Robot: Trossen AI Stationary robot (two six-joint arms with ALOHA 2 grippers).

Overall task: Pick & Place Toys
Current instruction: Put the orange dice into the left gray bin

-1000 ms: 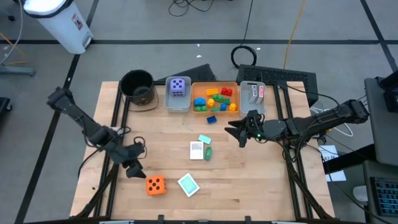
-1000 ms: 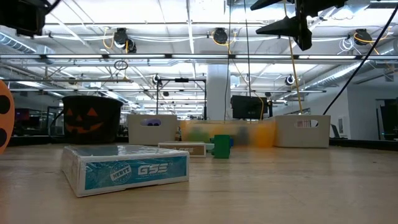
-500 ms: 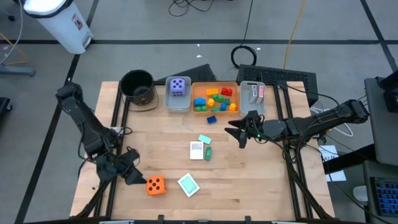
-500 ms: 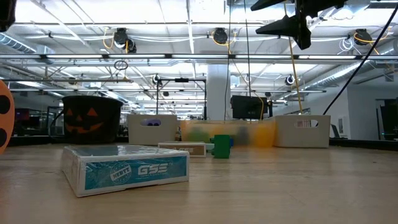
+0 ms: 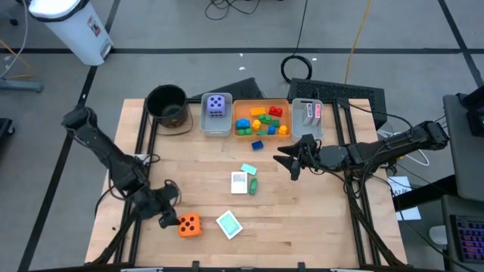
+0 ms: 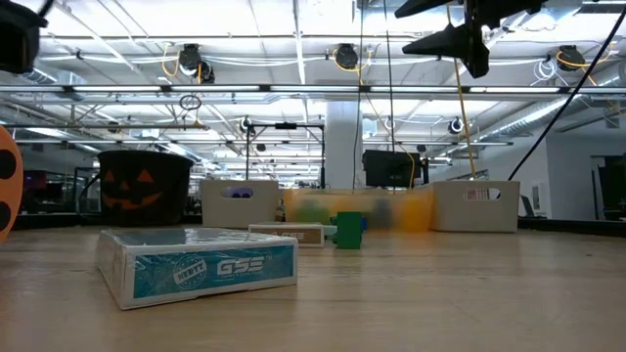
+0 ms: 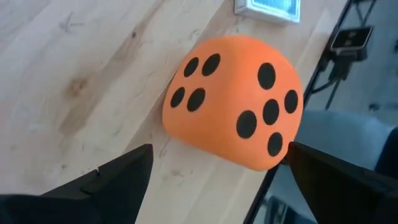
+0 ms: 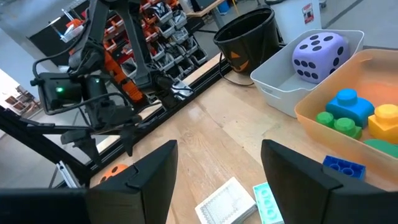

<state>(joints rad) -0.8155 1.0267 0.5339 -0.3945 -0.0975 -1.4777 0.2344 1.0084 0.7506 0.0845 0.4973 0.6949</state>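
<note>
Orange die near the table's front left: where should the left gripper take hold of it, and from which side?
Probably across the two opposite flat faces of the orange die, coming in from its left, where the open left gripper is lined up. In the left wrist view the die sits flat on the table, centred between the fingers. It looks soft with rounded edges, so corners would likely slip.

The table is carrying a row of containers along its twelve o'clock edge: the pot at eleven, then three bins running toward one. One die is sitting in the first bin. Cards are lying at the centre, another card at six, with a second die lying just beside it toward seven.
</note>
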